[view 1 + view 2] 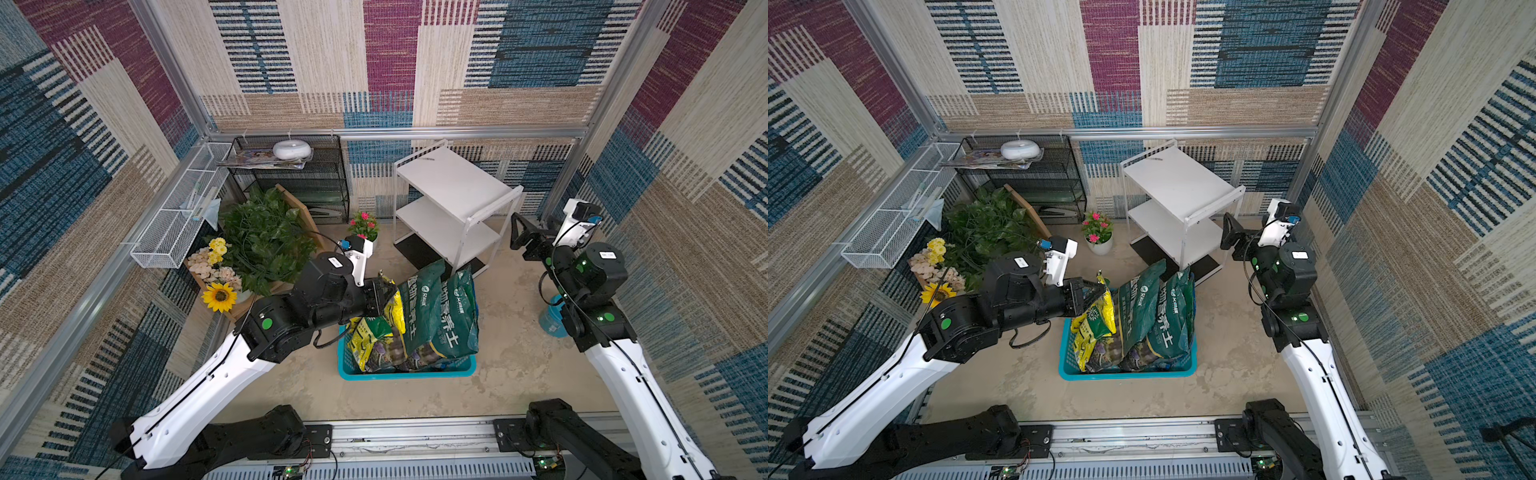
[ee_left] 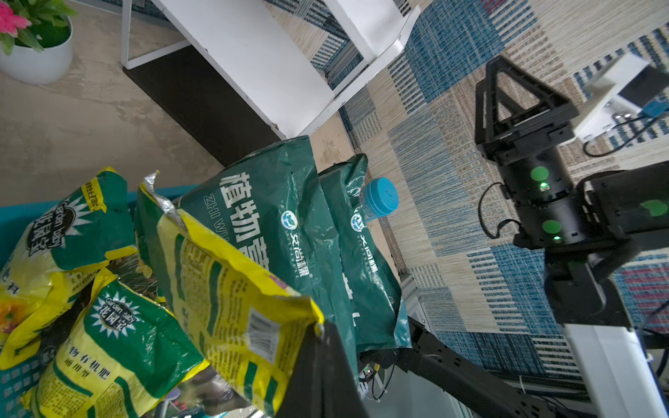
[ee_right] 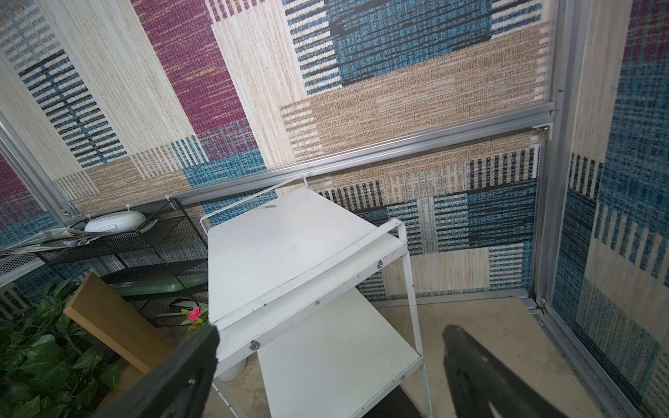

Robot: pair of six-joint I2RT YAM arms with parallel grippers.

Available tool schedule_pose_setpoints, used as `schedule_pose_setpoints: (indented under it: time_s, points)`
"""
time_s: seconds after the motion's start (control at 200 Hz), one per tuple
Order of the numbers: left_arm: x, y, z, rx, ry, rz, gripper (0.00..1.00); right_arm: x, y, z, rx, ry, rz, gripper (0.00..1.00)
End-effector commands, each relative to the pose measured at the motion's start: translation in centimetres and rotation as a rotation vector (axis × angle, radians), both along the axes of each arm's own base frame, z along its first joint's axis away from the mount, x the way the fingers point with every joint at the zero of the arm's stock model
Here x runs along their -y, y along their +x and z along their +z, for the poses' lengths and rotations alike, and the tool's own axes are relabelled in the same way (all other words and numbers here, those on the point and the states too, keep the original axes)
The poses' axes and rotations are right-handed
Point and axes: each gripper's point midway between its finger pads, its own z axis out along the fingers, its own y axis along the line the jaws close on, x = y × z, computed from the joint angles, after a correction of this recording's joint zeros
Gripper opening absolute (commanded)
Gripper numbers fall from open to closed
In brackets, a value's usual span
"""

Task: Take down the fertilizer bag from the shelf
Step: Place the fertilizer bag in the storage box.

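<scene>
**Left gripper is holding a yellow fertilizer bag over the basket**

The left gripper (image 1: pixel 1096 291) is pressing its jaws together on the top edge of a yellow fertilizer bag (image 2: pixel 224 289), pinching the crumpled foil at one corner. The bag is hanging tilted from this grip, over the left part of the teal basket (image 1: pixel 407 375). Its lower end is reaching down among the other yellow bags (image 2: pixel 108 343) lying there; whether it is touching them I cannot tell. Just beside it, two dark green bags (image 1: pixel 440 311) are leaning upright in the same basket, with their tops near the foot of the shelf (image 1: pixel 453 183). The basket is sitting in the middle of the tabletop (image 1: pixel 511 365), nearer to the front edge. The shelf is standing toward the far right corner, apart from the held bag. The right gripper (image 1: pixel 516 232) is hovering beside the right side of the shelf with its jaws spread wide, holding nothing. A small pot with pink flowers (image 1: pixel 365 226) is standing left of the shelf, near the far edge.
</scene>
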Motion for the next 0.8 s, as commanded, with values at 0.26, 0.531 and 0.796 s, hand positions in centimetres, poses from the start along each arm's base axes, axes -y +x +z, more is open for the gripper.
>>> schedule_pose_setpoints:
  time_s: [0.26,0.531,0.796]
  points:
    - [-0.7,0.3,-4.4,-0.076,0.09,0.046,0.0,-0.2,-0.7,0.9,0.039,0.016,0.019,1.0]
    - [-2.9,-1.1,-2.7,-0.051,0.073,0.074,0.0,-0.2,-0.9,1.1,0.045,0.02,0.024,1.0]
    - [-1.1,0.1,-5.1,-0.12,0.168,0.045,0.0,-0.3,-0.9,0.9,0.04,0.022,0.027,1.0]
